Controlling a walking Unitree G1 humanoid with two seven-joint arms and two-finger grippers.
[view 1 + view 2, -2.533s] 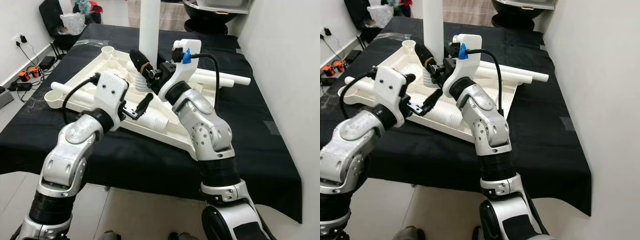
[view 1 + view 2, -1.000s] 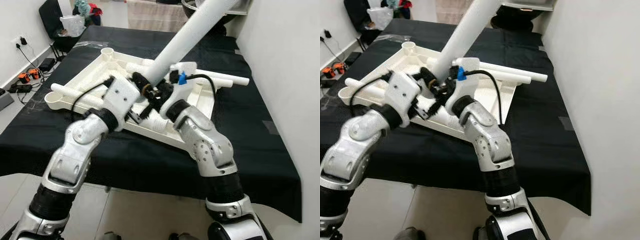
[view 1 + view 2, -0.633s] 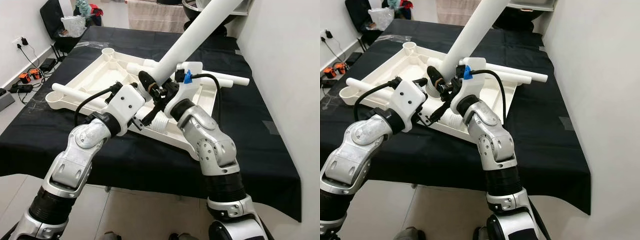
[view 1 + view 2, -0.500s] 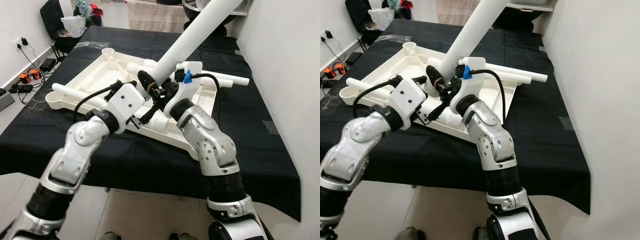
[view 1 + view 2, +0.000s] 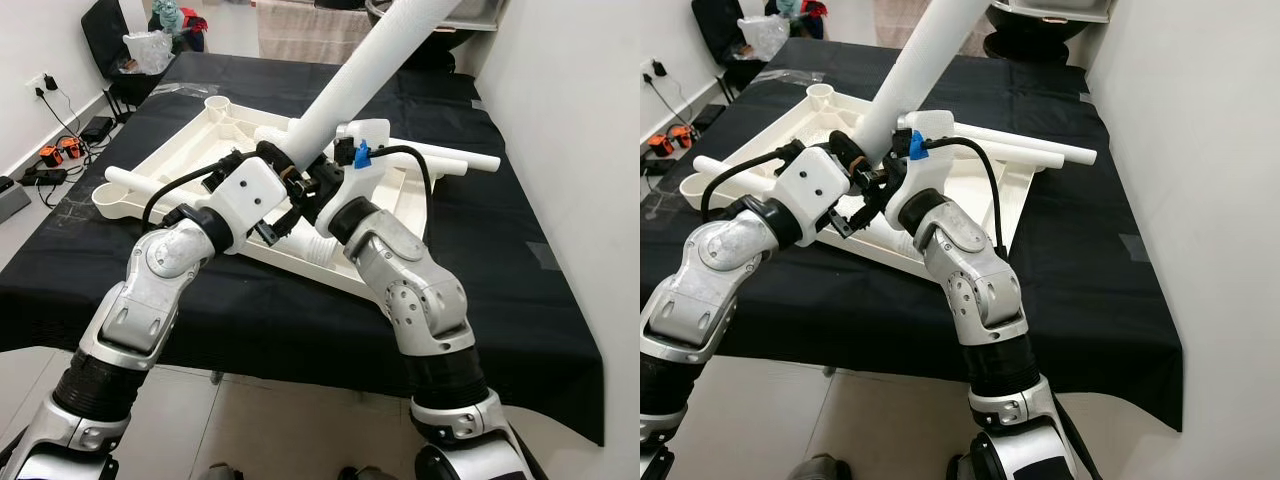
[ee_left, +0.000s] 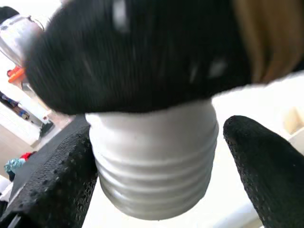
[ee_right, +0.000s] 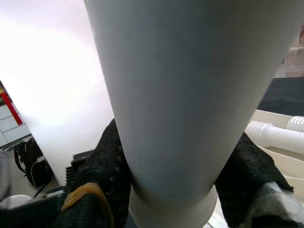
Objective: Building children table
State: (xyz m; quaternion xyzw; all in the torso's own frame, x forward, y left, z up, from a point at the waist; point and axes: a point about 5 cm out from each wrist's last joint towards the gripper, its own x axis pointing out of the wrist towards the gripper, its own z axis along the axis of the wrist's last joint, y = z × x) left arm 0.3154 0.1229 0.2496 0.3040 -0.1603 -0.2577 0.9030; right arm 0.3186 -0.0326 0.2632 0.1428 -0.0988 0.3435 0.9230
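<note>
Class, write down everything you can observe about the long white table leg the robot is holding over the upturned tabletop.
The table leg is a long, smooth white tube, plastic by its look, with a ribbed screw thread at its lower end. It tilts steeply, its top leaning away and to the robot's right, out of frame. The right gripper clamps its lower part between two black fingers; the left gripper brackets the thread. It hangs over the white upturned tabletop. Whether the thread touches it cannot be seen.

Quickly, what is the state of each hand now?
Left hand: open around the ribbed threaded end of the long white plastic table leg.
Right hand: closed on that table leg.
</note>
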